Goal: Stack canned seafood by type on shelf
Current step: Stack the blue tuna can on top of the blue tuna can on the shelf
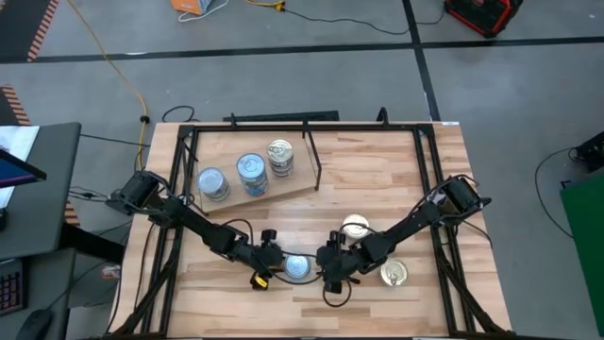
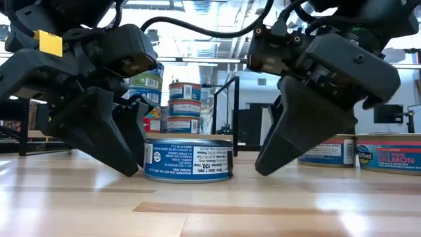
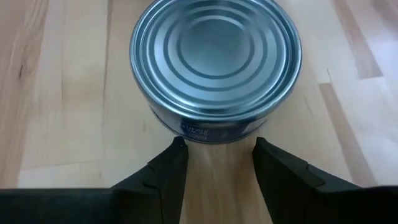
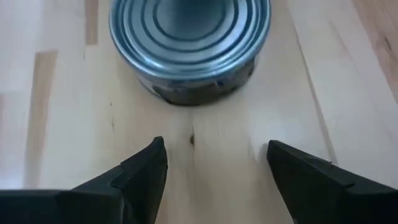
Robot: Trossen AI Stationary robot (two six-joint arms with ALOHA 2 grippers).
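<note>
Both my grippers flank the blue tin (image 1: 297, 268) on the table, left gripper (image 3: 216, 163) and right gripper (image 4: 216, 163) jaws apart, neither touching it.

Bright, even light is falling from above. Glare is showing on the tin (image 3: 216, 59) lid and tabletop (image 2: 210, 204). The room behind is looking overexposed and soft.

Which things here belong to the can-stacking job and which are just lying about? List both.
Job:
- blue-labelled silver-lidded tin between the pincers
- stacked blue-labelled tins
- cream-lidded tin
- gold-lidded tin
- light plywood shelf board

Lying about:
- yellow cable on the floor
- red case
</note>
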